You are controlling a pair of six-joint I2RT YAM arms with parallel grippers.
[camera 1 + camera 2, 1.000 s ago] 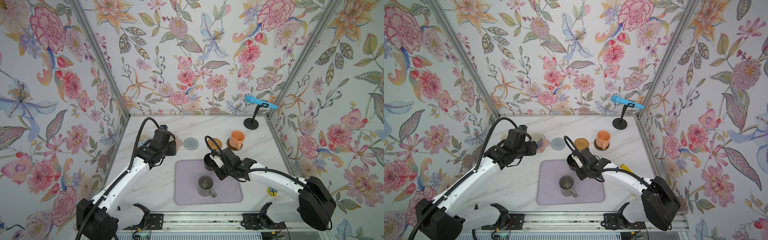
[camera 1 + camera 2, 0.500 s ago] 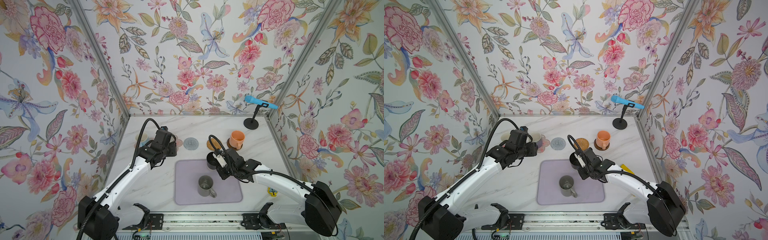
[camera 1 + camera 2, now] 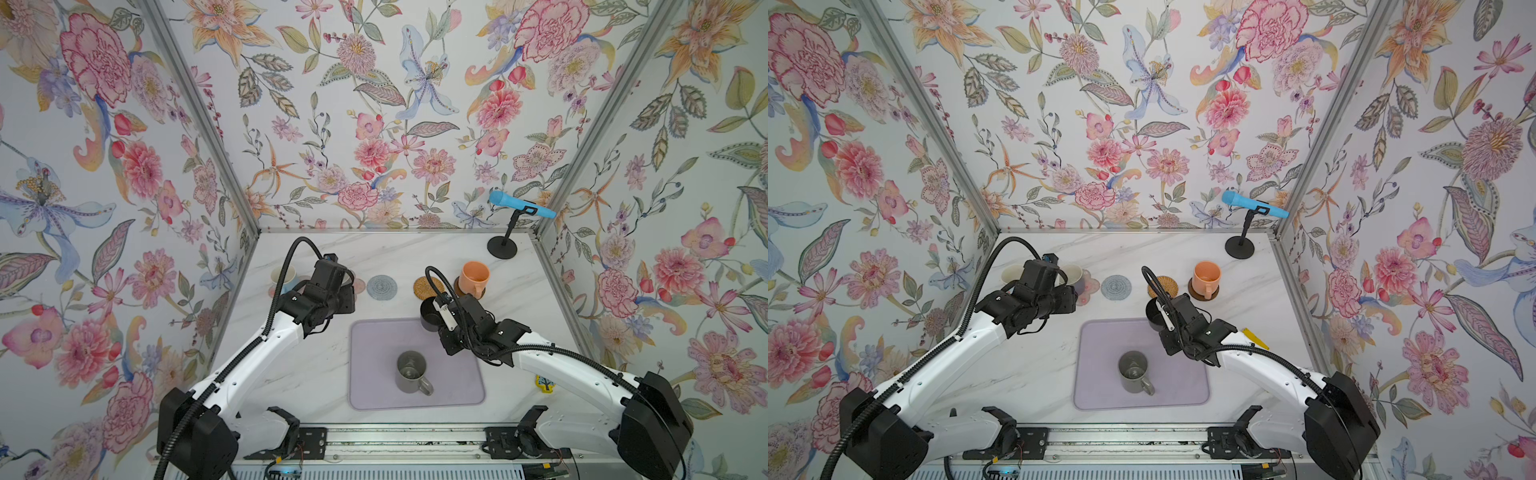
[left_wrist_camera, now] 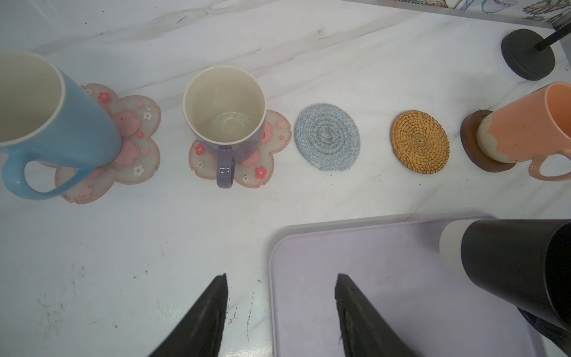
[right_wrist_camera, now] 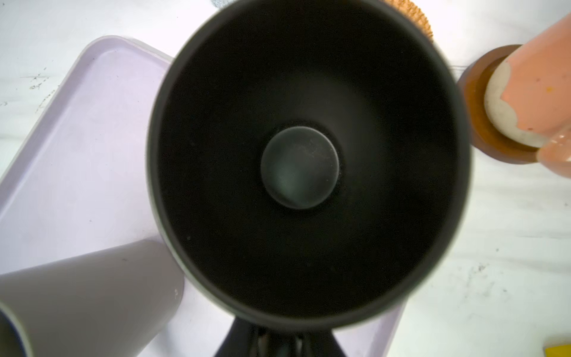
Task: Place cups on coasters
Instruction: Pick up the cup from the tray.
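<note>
Floral wallpaper (image 3: 374, 124) on all three walls, white marble tabletop (image 3: 395, 253) underneath.

Far side has a row, left to right:
- light blue mug (image 4: 46, 117) on a pink flower coaster (image 4: 145, 123)
- purple-grey mug (image 4: 224, 108) on the other pink flower coaster (image 4: 279, 129)
- a grey ringed disc (image 3: 381, 286) and a woven tan disc (image 3: 426, 287), both bare
- the peach mug (image 3: 473, 276) on a dark wooden disc (image 3: 480, 294)

Purple-grey one is cream inside and empty, handle pointing near. The blue one is cut off at the edge of the left wrist view. In the top left view the left arm covers most of the purple-grey mug. Flower coasters are translucent with little blossoms set in. The peach glaze stops in a wavy line above a pale base.

Nearer, the lilac mat (image 3: 374, 386) is smooth with rounded corners and a raised lip. The grey mug (image 3: 409, 372) stands upright on it, empty, handle toward the near right. Black mug (image 3: 430, 318) is at the mat's far edge, just near of the woven disc, matte and empty inside.

Right gripper (image 5: 278, 338) is clamped tight with that mug in it. The handle is hidden under the rim, so I can't see the exact hold or whether the base is clear of the mat. Left gripper (image 4: 280, 278) is roughly half spread with nothing between the fingers, hovering near the mat's far left corner.

Far right corner: blue mic (image 3: 521, 203) on a black round stand (image 3: 502, 249).
</note>
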